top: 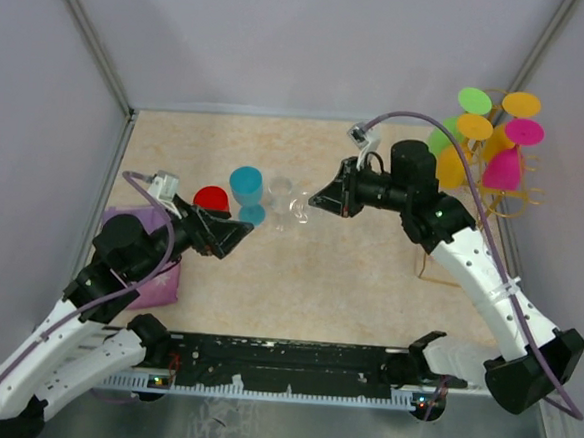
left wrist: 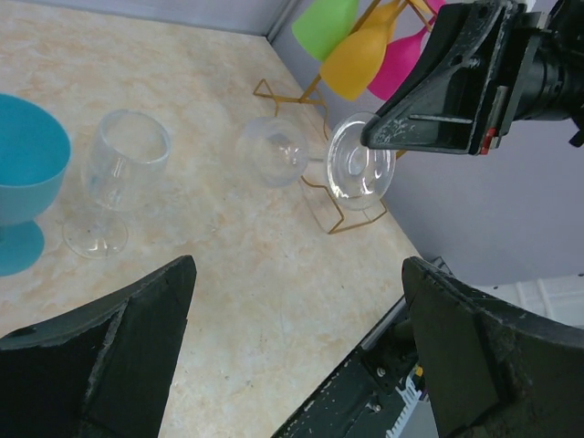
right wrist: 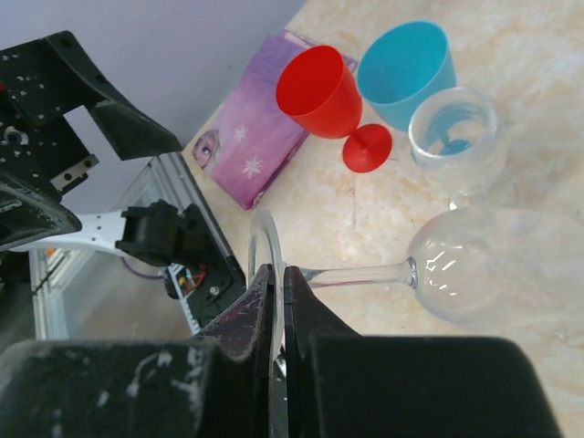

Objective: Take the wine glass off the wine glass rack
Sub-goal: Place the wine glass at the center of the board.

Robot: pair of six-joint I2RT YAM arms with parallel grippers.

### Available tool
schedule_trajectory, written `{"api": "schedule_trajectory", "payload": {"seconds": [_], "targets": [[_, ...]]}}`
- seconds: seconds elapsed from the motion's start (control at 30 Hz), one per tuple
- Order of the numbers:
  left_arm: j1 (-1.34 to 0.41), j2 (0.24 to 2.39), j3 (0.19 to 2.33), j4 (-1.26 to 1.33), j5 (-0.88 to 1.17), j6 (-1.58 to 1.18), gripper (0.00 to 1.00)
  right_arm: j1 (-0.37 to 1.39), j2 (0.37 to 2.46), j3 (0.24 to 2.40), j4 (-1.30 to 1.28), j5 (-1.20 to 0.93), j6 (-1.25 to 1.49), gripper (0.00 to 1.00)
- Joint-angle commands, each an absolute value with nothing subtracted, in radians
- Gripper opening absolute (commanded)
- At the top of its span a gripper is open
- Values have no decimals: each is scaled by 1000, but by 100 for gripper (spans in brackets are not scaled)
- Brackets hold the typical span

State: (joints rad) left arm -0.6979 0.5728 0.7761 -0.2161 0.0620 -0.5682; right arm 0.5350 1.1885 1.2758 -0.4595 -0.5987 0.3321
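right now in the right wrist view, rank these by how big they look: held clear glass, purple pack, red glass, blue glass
1. held clear glass, though it is nearest the camera
2. purple pack
3. red glass and blue glass: they look alike, not ranked

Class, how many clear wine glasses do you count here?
2. One clear glass stands upright beside the blue glass; the other glass is held sideways by its foot in the right tool. The crowded rack may hide more.
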Motion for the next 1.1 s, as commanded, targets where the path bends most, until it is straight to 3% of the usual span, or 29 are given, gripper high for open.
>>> {"api": "schedule_trajectory", "payload": {"seconds": [0.0,0.17,0.23,0.43,0.53,0.7,1.07], "targets": [[-695,606,757,-138,160,-588,99,585,1082,1150,-106,-613,570,0],[-695,667,735,-11,294,-668,99,702,986,979,75,-331,664,0],[-695,676,682,104,349,-733,99,720,967,929,149,-313,682,0],[-695,708,605,210,411,-824,98,733,926,816,297,-316,766,0],[-695,700,575,229,424,-873,87,733,905,781,339,-329,761,0],[-695,716,418,524,493,-1056,74,733,907,728,445,-390,788,0],[-696,736,445,584,471,-1033,70,733,959,733,476,-484,805,0]]}}
